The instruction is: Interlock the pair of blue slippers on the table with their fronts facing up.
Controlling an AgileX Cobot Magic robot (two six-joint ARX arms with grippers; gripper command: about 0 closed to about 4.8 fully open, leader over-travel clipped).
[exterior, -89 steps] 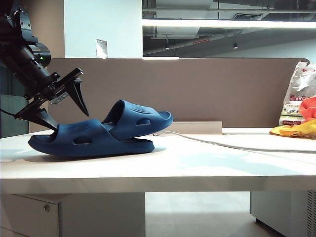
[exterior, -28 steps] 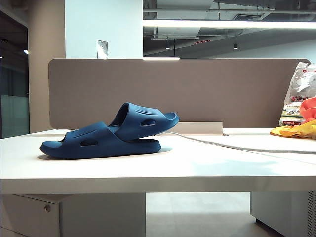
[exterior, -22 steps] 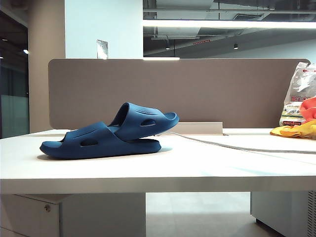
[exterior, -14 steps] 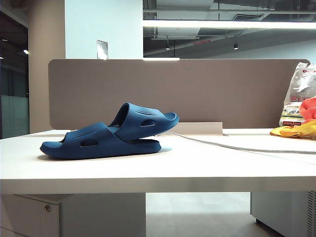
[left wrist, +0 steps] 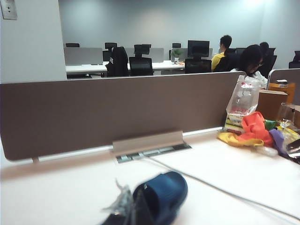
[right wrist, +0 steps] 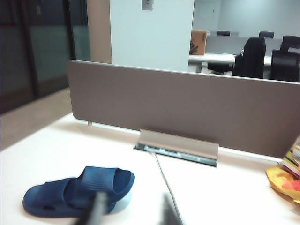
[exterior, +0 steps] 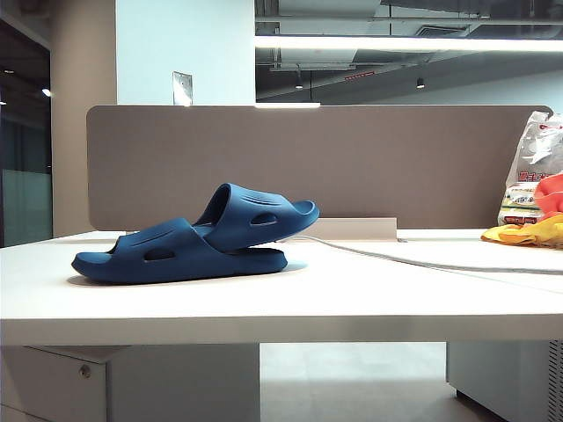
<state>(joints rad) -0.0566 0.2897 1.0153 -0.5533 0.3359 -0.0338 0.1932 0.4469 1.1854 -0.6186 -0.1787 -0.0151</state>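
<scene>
On the left half of the table (exterior: 352,303), the pair of blue slippers (exterior: 189,239) sits nested, one wedged toe-up through the other's strap, free of both arms. The left gripper (left wrist: 129,211) hangs back over the near desk, pinched closed on nothing, slipper toe just beyond it. The right gripper (right wrist: 133,208) hovers back too, blurred fingers (right wrist: 97,208) apart and empty.

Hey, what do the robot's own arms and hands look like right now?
Little shows. The exterior view has no arm in it. In the left wrist view the left hand is only blurred dark pointed fingertips with a pale grey smear, just before the slippers. In the right wrist view the right hand is two slim, blurred dark grey fingers. No cables or markings can be made out.
</scene>
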